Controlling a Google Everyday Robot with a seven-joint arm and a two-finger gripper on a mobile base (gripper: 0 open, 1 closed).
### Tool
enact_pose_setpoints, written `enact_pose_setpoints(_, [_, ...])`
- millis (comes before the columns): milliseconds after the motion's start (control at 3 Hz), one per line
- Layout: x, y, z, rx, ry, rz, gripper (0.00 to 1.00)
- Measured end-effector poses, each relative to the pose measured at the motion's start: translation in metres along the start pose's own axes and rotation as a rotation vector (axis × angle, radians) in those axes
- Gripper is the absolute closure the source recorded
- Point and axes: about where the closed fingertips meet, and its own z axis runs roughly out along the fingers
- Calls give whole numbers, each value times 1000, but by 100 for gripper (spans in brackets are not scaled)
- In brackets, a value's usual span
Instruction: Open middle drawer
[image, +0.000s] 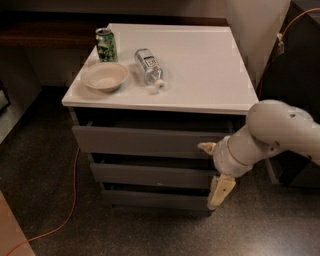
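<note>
Robot hand (209, 175) spread apart at right end of middle drawer (150, 174), bowl (105, 76) empty

Dim room, lit softly from above; the white cabinet top (200, 65) shows mild glare. Deep shadow fills the gap above the middle drawer (150, 175), at whose right end the pale gripper (214, 170), fingers spread, catches light.
</note>
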Motion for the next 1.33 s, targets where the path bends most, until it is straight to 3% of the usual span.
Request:
enact_pose_setpoints(333, [18,7,35,-16,77,-20,0])
enact_pose_setpoints(667, [35,5,68,-32,102,-27,0])
enact_pose_setpoints(1333, [67,-8,128,-39,84,-61,0])
